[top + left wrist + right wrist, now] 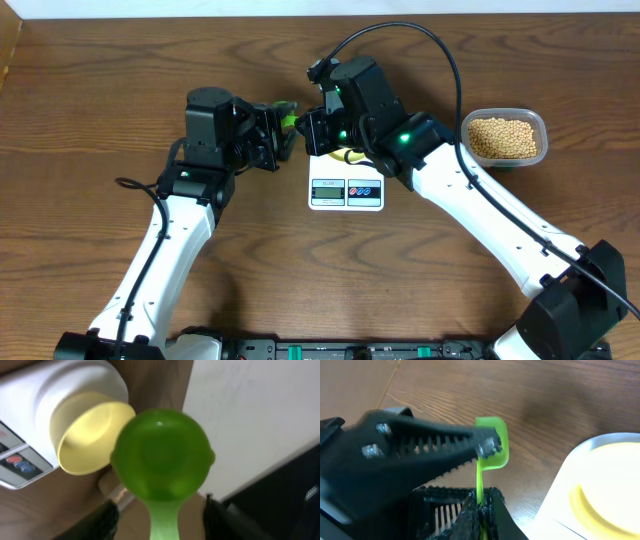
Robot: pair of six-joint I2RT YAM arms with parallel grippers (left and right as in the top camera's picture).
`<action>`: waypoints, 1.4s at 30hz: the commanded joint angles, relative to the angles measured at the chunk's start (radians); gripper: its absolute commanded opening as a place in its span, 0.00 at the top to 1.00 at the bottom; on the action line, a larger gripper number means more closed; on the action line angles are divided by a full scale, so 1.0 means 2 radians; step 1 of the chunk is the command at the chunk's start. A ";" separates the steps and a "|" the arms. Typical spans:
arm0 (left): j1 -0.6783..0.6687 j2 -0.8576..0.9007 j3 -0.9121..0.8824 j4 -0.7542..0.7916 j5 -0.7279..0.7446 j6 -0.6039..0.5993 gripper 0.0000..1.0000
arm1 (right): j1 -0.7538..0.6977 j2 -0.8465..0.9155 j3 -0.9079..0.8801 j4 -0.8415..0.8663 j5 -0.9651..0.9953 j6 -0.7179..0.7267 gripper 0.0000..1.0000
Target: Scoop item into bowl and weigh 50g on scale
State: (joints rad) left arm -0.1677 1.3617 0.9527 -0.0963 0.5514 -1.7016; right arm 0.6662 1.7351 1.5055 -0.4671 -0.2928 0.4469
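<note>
A green plastic scoop point(288, 112) hangs between my two grippers, just left of the white scale point(345, 192). My right gripper point(480, 502) is shut on the scoop's thin green edge, which rises to a flat green end point(492, 442). My left gripper point(161, 510) is open, its dark fingers point(107, 520) standing apart on either side of the scoop's handle, with the empty cup point(162, 455) ahead. The pale-yellow bowl point(87, 435) sits empty on the scale's platform point(555, 510). Overhead, my right arm hides most of the bowl. The tan beans point(503, 138) lie in a clear tub.
The clear tub point(540, 125) of beans stands at the far right of the wooden table, apart from the scale. The scale's display and coloured buttons point(347, 189) face the table's front edge. A serrated finger point(420, 442) of my left gripper crosses the right wrist view.
</note>
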 commanded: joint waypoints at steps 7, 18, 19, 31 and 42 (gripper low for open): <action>-0.001 -0.002 0.004 0.001 -0.029 0.191 0.30 | -0.020 0.006 0.017 -0.039 0.011 -0.022 0.99; -0.001 -0.002 0.004 0.001 -0.064 0.300 0.30 | -0.092 0.006 0.144 -0.237 0.049 -0.078 0.99; -0.001 -0.002 0.003 0.000 -0.063 0.320 0.29 | -0.102 0.006 0.155 -0.256 0.064 -0.081 0.99; -0.001 -0.002 0.004 -0.013 -0.063 0.396 0.21 | -0.245 0.006 0.173 -0.379 0.121 -0.092 0.99; -0.001 -0.002 0.004 -0.019 -0.063 0.396 0.21 | -0.367 0.010 0.173 -0.408 0.121 -0.113 0.99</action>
State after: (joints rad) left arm -0.1677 1.3617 0.9527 -0.1310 0.4381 -0.9340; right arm -0.0349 1.7496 1.8374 -1.2800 -0.0563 0.2539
